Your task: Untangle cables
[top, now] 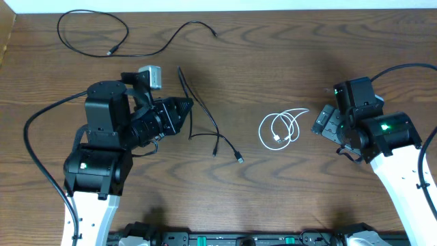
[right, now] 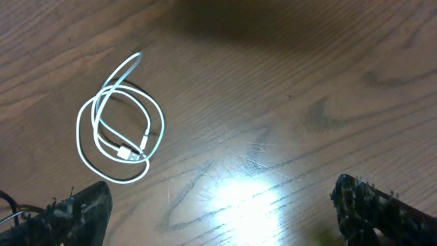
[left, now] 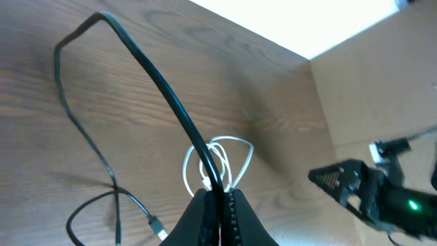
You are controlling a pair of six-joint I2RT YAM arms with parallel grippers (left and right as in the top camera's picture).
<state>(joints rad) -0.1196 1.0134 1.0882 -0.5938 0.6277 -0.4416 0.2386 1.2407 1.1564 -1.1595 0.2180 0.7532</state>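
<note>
The left pincer (left: 220, 197) is clamped tight on a black cable (left: 157, 78), which rises ahead of its tips in a bent arc, then drops to the wooden surface (top: 287, 55) and trails loosely just past the tips. The right pincer (right: 229, 219) stands wide with nothing between its fingers. The white cable (right: 128, 154) lies flat in a loose coil between the two pincers, nearer the right one and touching neither. A second black cable (top: 127, 31) lies looped well apart from the left pincer, beyond its wrist
</note>
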